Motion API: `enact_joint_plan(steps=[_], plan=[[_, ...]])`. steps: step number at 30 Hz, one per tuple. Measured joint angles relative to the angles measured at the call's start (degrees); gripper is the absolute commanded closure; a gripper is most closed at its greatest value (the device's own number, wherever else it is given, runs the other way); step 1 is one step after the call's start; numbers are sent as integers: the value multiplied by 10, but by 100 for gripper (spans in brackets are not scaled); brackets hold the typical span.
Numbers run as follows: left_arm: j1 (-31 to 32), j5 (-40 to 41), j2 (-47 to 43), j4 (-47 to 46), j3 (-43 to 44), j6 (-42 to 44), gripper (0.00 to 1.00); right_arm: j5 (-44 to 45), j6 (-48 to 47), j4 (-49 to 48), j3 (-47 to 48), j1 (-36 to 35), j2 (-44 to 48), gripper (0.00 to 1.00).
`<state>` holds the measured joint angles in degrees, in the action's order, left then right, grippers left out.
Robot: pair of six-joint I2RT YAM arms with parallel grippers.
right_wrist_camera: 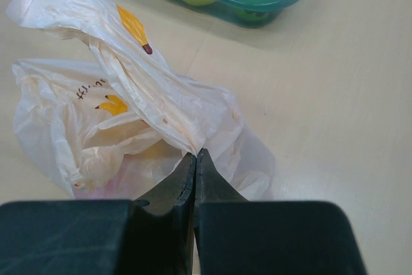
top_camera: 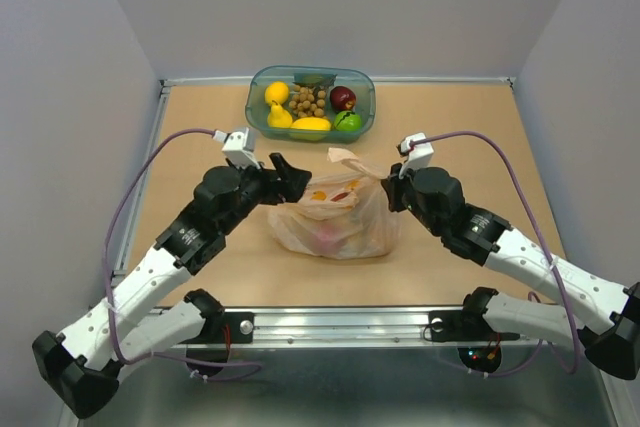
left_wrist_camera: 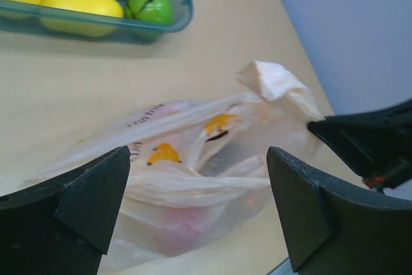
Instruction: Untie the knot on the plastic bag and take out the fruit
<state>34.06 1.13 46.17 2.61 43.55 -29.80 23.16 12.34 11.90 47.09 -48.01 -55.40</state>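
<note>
The plastic bag [top_camera: 335, 222] lies at mid-table, pale peach film with yellow printed marks; it also shows in the left wrist view [left_wrist_camera: 193, 159] and the right wrist view [right_wrist_camera: 129, 107]. My right gripper [top_camera: 390, 187] [right_wrist_camera: 195, 156] is shut on a handle strip at the bag's right top; the strip's free end [top_camera: 345, 159] sticks up. I cannot make out the knot. A pink fruit [left_wrist_camera: 180, 223] shows faintly through the film; the other fruit is hidden. My left gripper [top_camera: 288, 177] [left_wrist_camera: 198, 165] is open and empty, just left of the bag's mouth.
A teal-tinted oval tub [top_camera: 362, 87] stands at the back centre with yellow fruits, a brown ball cluster [top_camera: 308, 102], a red apple and a green apple [top_camera: 348, 121]. Grey walls enclose the table on three sides. A metal rail runs along the near edge.
</note>
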Motion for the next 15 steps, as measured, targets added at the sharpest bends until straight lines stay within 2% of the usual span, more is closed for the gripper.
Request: enact_joint_plan(steps=[4,6,8,11,12,15], plan=[[126,82,52,19,36,-2,1,-15,-5,-6,0,0,-2,99],[169,135,97,26,56,-5,1,-20,-6,-7,0,0,-4,100],[198,181,149,29,71,-7,1,-24,-6,-8,0,0,-5,100],[231,247,224,41,89,-7,7,-27,-6,-11,-5,0,-5,100],[238,263,240,41,91,-8,12,-27,-6,-14,-8,0,-5,100],[245,309,271,42,98,-17,14,-27,-6,-17,-14,0,-5,100]])
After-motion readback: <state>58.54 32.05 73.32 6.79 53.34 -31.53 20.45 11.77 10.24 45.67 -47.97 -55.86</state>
